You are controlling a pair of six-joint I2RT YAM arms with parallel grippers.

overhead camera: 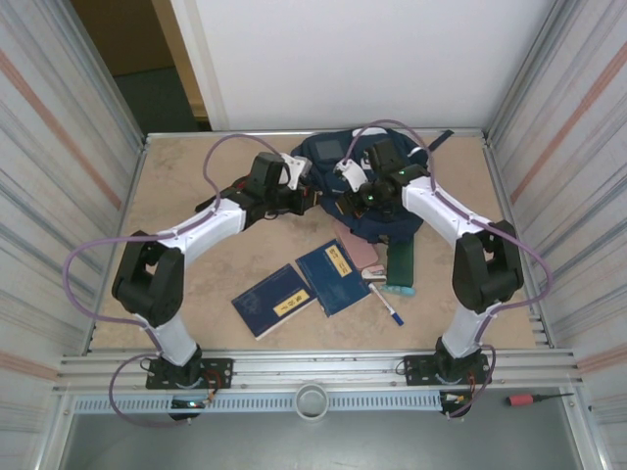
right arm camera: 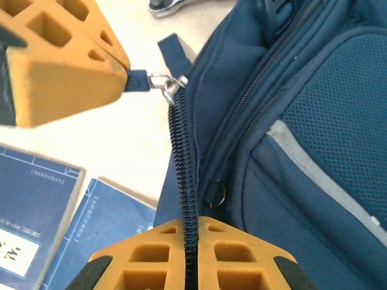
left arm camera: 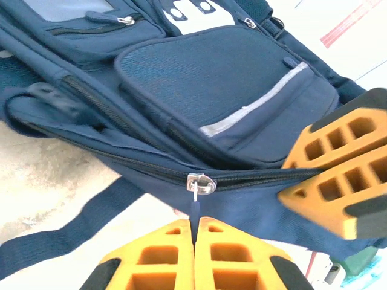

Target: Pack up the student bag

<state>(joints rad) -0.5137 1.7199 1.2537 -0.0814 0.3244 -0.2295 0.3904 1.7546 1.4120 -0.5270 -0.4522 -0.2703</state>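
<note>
Student bag (overhead camera: 315,147) mostly under arms (overhead camera: 220,220); left gripper (left arm camera: 193,232) pinches zipper pull (left arm camera: 195,208).

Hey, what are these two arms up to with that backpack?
They are working on the student bag zip. The left gripper is pinched shut on the zipper pull, while the right gripper is clamped on the zip seam further along, apparently bracing the fabric. Two navy books and a pen lie on the table in front, not yet packed.
</note>
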